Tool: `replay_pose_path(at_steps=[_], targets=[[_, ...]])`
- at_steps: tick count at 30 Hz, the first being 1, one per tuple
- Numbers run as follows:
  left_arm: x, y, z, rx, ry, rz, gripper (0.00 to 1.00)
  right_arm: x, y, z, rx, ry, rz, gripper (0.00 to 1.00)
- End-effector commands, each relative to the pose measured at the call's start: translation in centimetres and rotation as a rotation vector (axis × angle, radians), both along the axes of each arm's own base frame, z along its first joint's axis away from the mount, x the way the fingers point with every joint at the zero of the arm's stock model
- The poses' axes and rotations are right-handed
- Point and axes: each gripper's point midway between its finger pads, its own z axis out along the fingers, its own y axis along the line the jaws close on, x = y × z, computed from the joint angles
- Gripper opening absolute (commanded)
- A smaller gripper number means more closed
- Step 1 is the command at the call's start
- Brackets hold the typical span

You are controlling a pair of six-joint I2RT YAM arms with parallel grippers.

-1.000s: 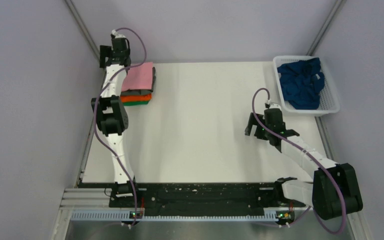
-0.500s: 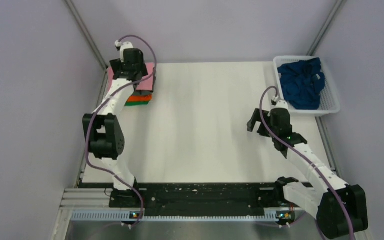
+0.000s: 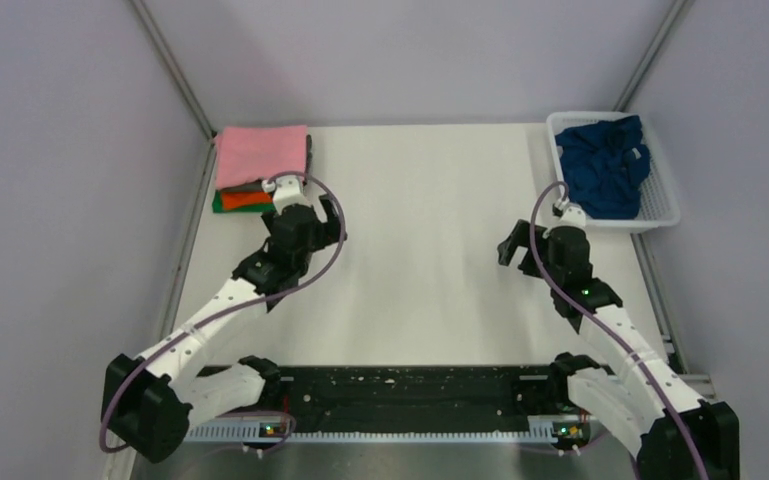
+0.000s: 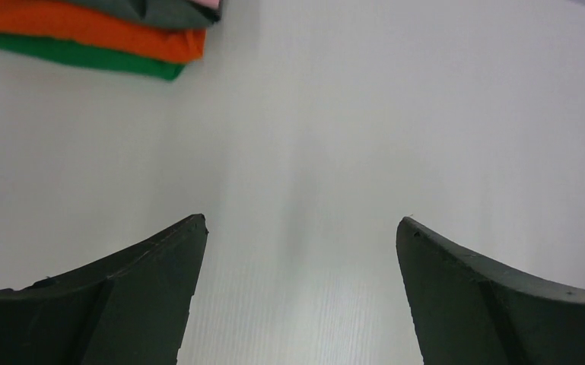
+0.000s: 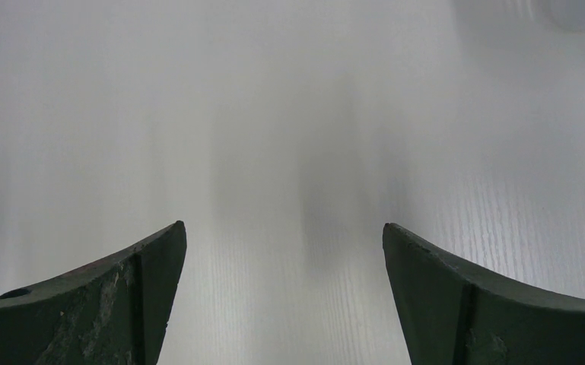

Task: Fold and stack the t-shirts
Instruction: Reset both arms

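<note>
A stack of folded t-shirts sits at the table's far left corner: pink on top, then dark grey, orange and green. The left wrist view shows the orange and green edges at top left. A crumpled navy blue t-shirt fills the white basket at far right. My left gripper is open and empty, just right of and nearer than the stack; it also shows in its wrist view. My right gripper is open and empty over bare table, nearer and left of the basket; it also shows in its wrist view.
The white lattice basket stands at the far right corner against the right wall. Grey walls close the table on the left, back and right. A black rail runs along the near edge between the arm bases.
My left arm has pulled back from over the stack toward the near side and right, leaving the pink t-shirt on top uncovered. My right gripper has shifted slightly.
</note>
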Motion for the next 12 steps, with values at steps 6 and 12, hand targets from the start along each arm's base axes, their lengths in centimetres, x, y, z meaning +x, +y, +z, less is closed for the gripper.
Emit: replay_pose_path(at_steps=[6, 12], targets=[[-4.1, -0.8, -4.7, -0.027, 0.066, -0.04, 0.99, 0.4, -1.5, 0.5, -0.007, -0.039, -0.099, 0.99], [-4.2, 0.2, -5.3, 0.027, 0.094, -0.001, 0.99, 0.4, -1.6, 0.4, -0.007, -0.048, -0.106, 0.99]])
